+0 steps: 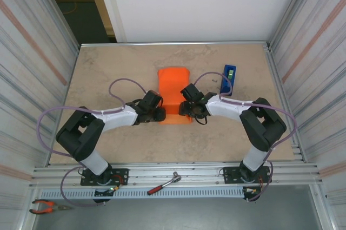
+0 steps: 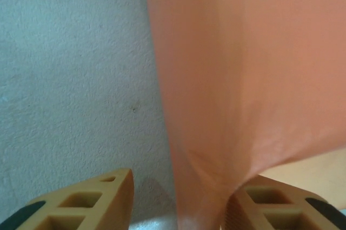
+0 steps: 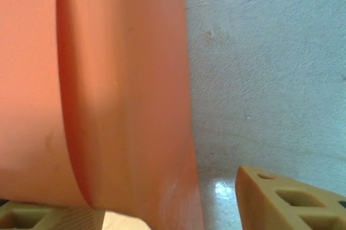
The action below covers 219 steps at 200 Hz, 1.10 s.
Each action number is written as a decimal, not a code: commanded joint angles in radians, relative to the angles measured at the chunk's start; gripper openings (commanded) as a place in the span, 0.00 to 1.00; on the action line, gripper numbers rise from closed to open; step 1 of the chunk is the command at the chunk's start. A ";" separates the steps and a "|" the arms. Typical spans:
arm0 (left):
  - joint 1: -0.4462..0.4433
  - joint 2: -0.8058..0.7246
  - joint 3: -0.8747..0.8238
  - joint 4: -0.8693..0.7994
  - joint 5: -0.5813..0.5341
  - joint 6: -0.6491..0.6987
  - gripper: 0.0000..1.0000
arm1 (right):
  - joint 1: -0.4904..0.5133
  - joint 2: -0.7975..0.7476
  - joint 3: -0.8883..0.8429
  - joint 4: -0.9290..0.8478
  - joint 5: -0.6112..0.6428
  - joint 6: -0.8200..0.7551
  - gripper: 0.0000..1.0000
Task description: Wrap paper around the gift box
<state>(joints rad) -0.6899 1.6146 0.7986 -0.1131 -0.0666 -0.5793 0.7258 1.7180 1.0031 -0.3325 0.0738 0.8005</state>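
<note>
Left gripper [image 1: 161, 114] and right gripper [image 1: 186, 112], both part-open, straddle opposite edges of the bright orange paper sheet [image 1: 174, 92] humped on the beige tabletop [image 1: 108, 73] between corrugated metal walls [image 1: 32, 51], hiding whatever lies beneath.

Arms bent inward; L hand [image 1: 157, 114], R hand [image 1: 187, 110] face-to-face, jaws apart.

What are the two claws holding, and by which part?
Nothing is clamped: the near corners of the paper lie between the jaws of the left gripper and the right gripper, but both pairs of jaws stand apart.
</note>
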 commanded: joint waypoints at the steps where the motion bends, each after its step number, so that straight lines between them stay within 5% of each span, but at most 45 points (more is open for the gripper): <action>1: -0.014 0.014 0.033 0.013 -0.047 -0.019 0.42 | 0.018 0.021 0.032 -0.016 0.001 0.010 0.59; 157: -0.066 0.007 0.016 -0.016 -0.076 -0.052 0.29 | 0.059 0.040 0.030 -0.049 0.057 0.072 0.37; 219: -0.091 0.024 0.022 -0.043 -0.099 -0.081 0.23 | 0.067 0.055 0.023 -0.052 0.055 0.092 0.38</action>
<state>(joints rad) -0.7616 1.6402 0.8207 -0.1154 -0.1303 -0.6312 0.7799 1.7493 1.0325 -0.3733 0.1116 0.8577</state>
